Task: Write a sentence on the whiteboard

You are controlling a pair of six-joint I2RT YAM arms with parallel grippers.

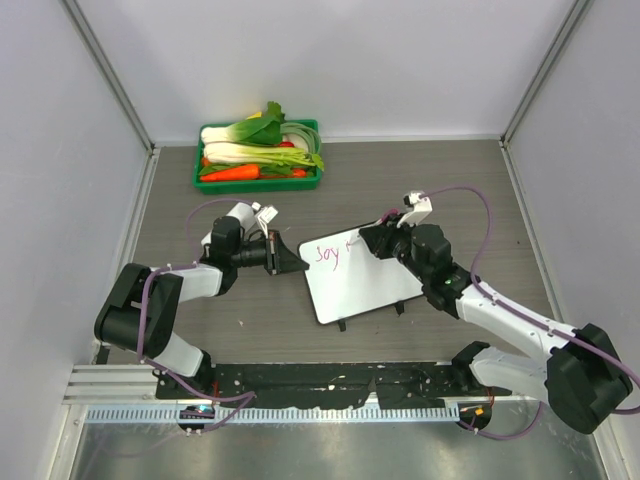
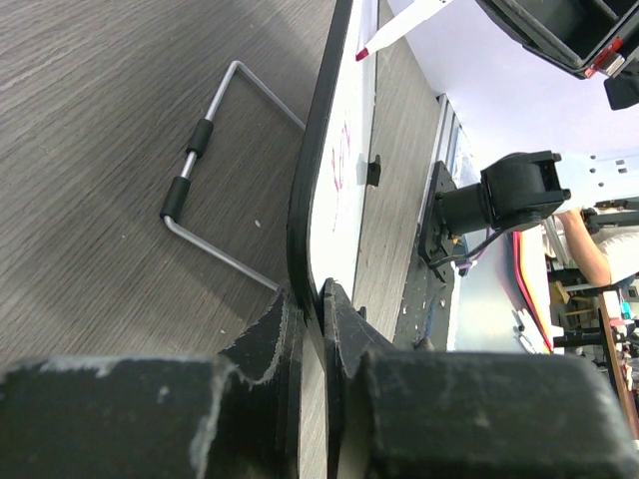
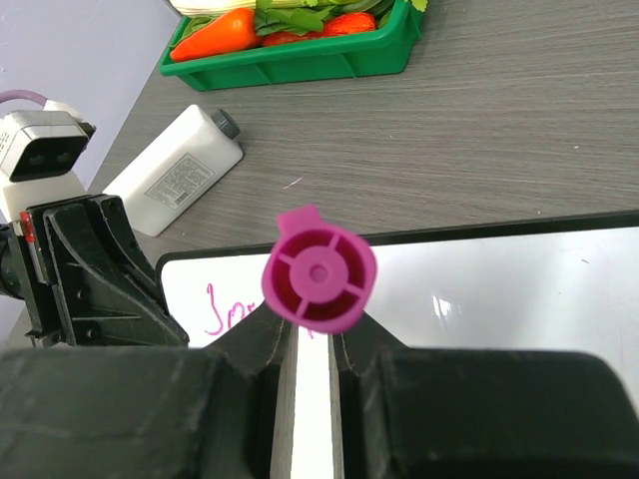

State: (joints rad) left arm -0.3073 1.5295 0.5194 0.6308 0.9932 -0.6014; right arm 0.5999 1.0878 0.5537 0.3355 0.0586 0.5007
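Pink sentence [image 1: 330, 254], roughly "Joy", on whiteboard [image 1: 370, 287]

my right pincer [image 3: 315, 331]: black | marker [image 3: 319, 281] in it: magenta | board [image 3: 479, 289] below: white, black rim | writing [image 3: 222, 311]: pink | tray [image 3: 300, 62] beyond: green | table [image 3: 499, 140]: grey

Jaws clamping magenta marker [image 3: 319, 282], whiteboard [image 3: 519, 289] beneath

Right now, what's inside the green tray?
The green tray holds an orange carrot and leafy greens with white stems. They cover the tray's floor, so anything lying underneath them cannot be seen.
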